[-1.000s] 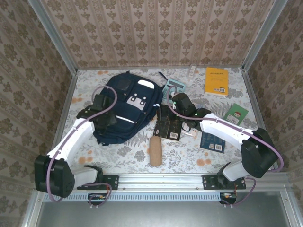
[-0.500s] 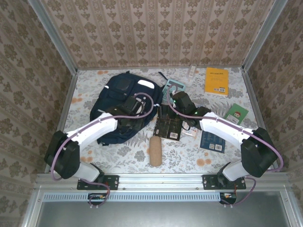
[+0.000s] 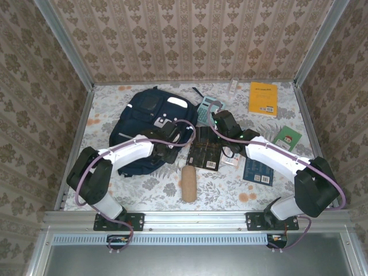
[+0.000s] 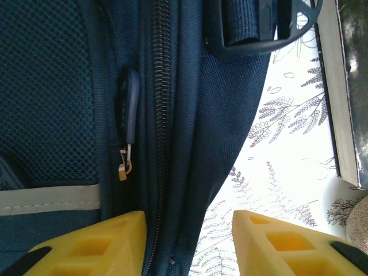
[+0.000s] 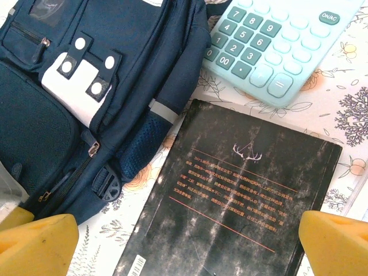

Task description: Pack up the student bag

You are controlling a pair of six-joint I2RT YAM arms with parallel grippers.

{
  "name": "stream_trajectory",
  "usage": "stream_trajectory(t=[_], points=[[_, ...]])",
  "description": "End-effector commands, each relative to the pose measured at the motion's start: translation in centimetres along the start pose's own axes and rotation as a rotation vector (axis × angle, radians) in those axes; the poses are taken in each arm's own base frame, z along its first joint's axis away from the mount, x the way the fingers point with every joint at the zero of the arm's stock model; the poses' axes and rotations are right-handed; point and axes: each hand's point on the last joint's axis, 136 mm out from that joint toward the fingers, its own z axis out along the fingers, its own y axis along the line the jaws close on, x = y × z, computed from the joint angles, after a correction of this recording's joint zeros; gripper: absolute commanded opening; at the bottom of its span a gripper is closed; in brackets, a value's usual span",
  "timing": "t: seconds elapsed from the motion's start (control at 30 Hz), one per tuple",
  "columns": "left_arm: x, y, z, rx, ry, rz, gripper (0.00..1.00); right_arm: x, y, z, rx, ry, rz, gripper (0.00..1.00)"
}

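Note:
The student bag (image 3: 144, 123) lies flat at the left middle of the table, navy with white stripes, its zipper (image 4: 160, 115) running shut along the side. My left gripper (image 3: 170, 154) hovers at the bag's lower right edge. Its yellow fingers (image 4: 109, 241) stand open (image 4: 190, 221) astride that edge, gripping nothing, and a zipper pull (image 4: 129, 103) hangs just ahead. My right gripper (image 3: 217, 123) is wide open (image 5: 188, 221) above a black book (image 5: 241, 201) that lies beside the bag (image 5: 69, 98).
A teal calculator (image 5: 282, 40) sits behind the black book. A tan pencil roll (image 3: 188, 183) lies near the front. A yellow book (image 3: 263, 98), a green booklet (image 3: 287, 138) and a blue book (image 3: 257, 171) lie to the right. Metal rails edge the table.
My left arm has swung from the bag's left side across to its lower right edge. The right gripper has shifted slightly up and to the right, still open.

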Motion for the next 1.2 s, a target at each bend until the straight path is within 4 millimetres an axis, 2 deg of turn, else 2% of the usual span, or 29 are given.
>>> stream_trajectory(t=[0.0, 0.13, 0.27, 0.3, 0.4, 0.57, 0.63, 0.87, 1.17], points=[[1.3, 0.2, 0.9, -0.051, 0.061, 0.065, 0.45, 0.1, 0.1, -0.5, -0.020, 0.012, 0.017, 0.99], [1.5, 0.9, 1.2, -0.108, 0.076, 0.086, 0.35, -0.1, 0.2, -0.4, -0.015, 0.022, 0.022, 1.00], [0.6, 1.6, 0.2, -0.150, 0.041, 0.083, 0.00, -0.4, 0.6, -0.5, -0.041, 0.024, 0.031, 0.99], [0.3, 1.7, -0.4, -0.152, 0.026, 0.082, 0.00, -0.5, 0.7, -0.5, -0.051, 0.020, 0.034, 0.99], [-1.1, 1.9, -2.3, -0.149, -0.027, 0.062, 0.00, -0.6, 1.3, -0.5, -0.085, 0.016, 0.036, 0.90], [-3.9, 2.6, -7.1, -0.114, -0.147, 0.003, 0.00, -0.8, 3.1, -0.3, -0.179, 0.032, 0.011, 0.58], [-4.7, 3.0, -8.5, -0.091, -0.182, -0.025, 0.00, -0.8, 3.9, -0.2, -0.219, 0.033, 0.000, 0.52], [-6.1, 4.1, -12.2, -0.028, -0.252, -0.087, 0.00, -0.9, 6.7, 0.8, -0.342, 0.035, -0.031, 0.42], [-7.0, 4.2, -13.7, 0.017, -0.285, -0.134, 0.00, 0.6, 9.8, 4.3, -0.449, 0.069, -0.044, 0.39]])
